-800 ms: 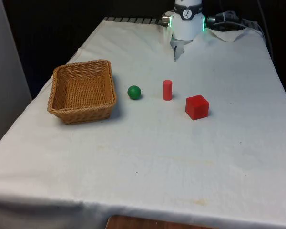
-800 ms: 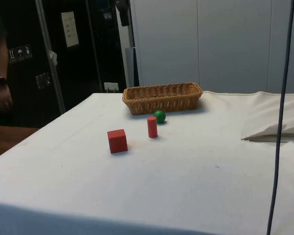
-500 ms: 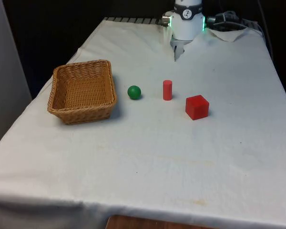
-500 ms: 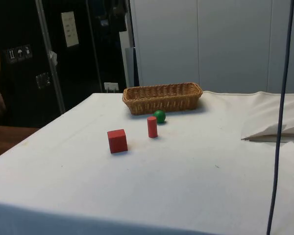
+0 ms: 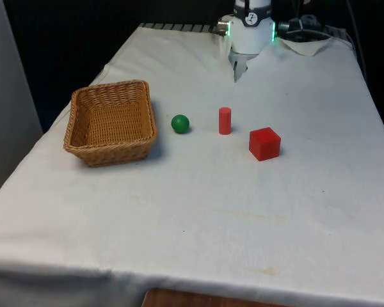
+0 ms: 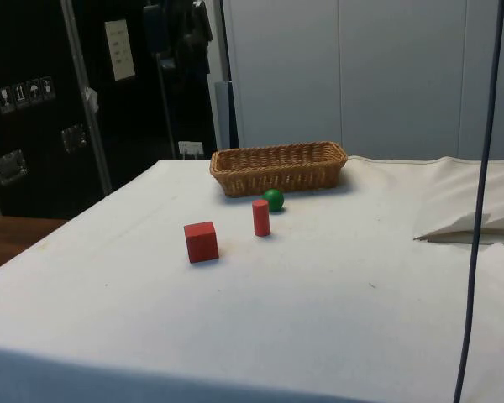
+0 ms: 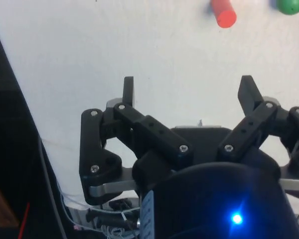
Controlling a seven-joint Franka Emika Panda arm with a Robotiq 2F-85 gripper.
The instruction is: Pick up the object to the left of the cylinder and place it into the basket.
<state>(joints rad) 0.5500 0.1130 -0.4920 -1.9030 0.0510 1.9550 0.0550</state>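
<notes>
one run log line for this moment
hand: open, empty, above cloth | green ball: on table between wicker basket and red cylinder | untouched

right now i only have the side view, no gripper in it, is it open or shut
Observer: Open. The wrist view shows the gripper with its fingers spread and nothing between them.
Operator: is it near the green ball yet
Observer: No. It hangs over bare cloth; the green ball and red cylinder sit well ahead of it.
Operator: anything in the basket
Observer: The front view looks into the basket: nothing inside.
</notes>
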